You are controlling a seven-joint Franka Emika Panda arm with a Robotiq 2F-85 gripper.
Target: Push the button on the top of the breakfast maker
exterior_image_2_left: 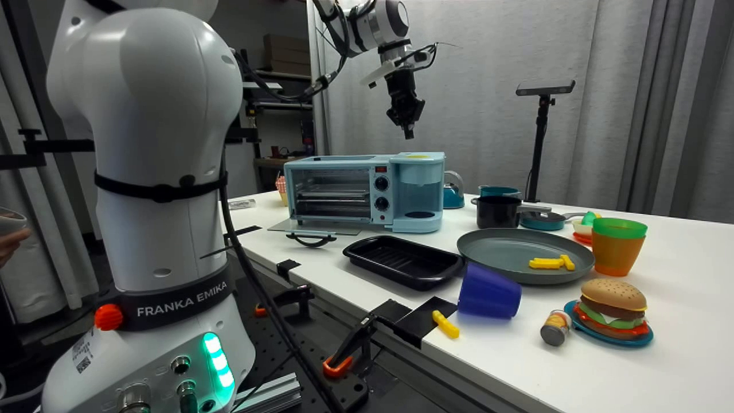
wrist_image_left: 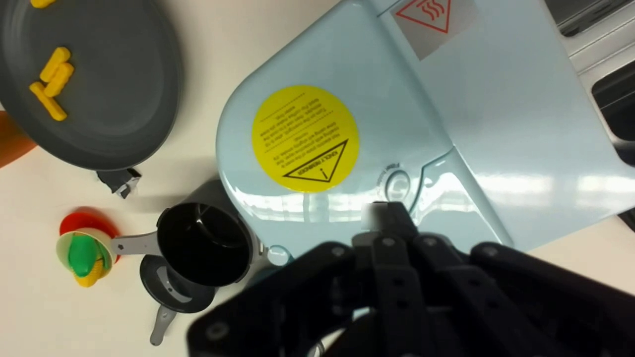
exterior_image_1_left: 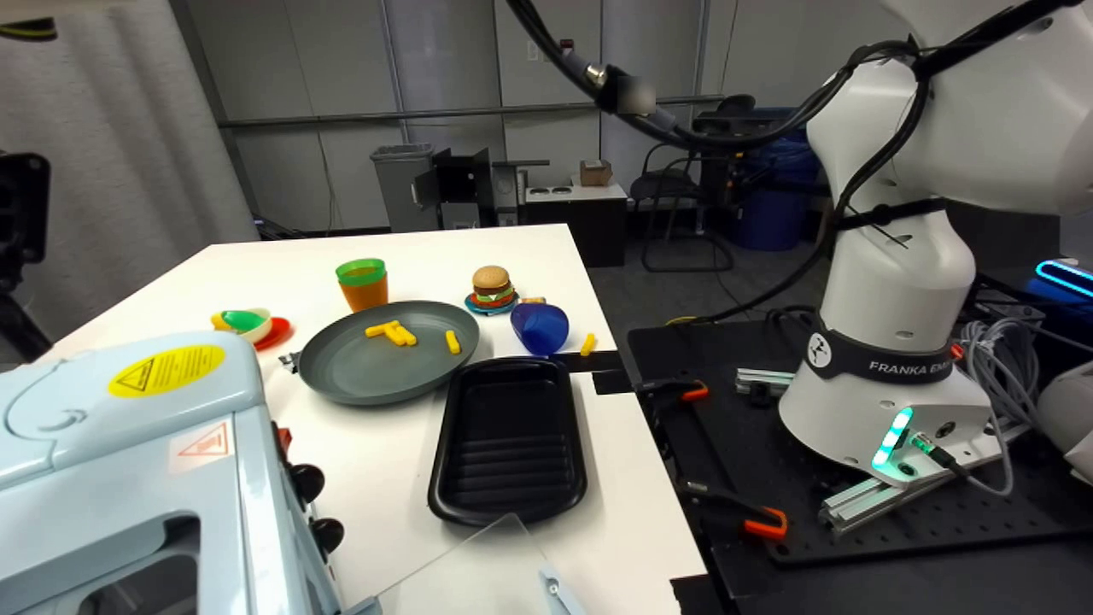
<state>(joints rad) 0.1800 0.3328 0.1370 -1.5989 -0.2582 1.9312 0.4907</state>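
The breakfast maker is a pale mint boxy appliance, in both exterior views (exterior_image_1_left: 213,478) (exterior_image_2_left: 421,172) and large in the wrist view (wrist_image_left: 506,119). Its top bears a yellow round mark (wrist_image_left: 305,139) and, beside it, a small round button (wrist_image_left: 398,185) with raised lettering around it. My gripper (wrist_image_left: 392,215) is shut with nothing between its fingertips. In the wrist view the fingertips overlap the button's lower edge. In an exterior view the gripper (exterior_image_2_left: 409,133) points down above the appliance, with a visible gap over its top. It is partly cut off in an exterior view (exterior_image_1_left: 24,329).
A black griddle tray (exterior_image_1_left: 510,440) and a round grey frying pan (exterior_image_1_left: 367,367) lie beside the appliance. A black pot (wrist_image_left: 203,243) stands close against it. Orange and green cups (exterior_image_2_left: 619,246), a blue cup (exterior_image_2_left: 490,291) and a toy burger (exterior_image_2_left: 612,307) stand farther along the table.
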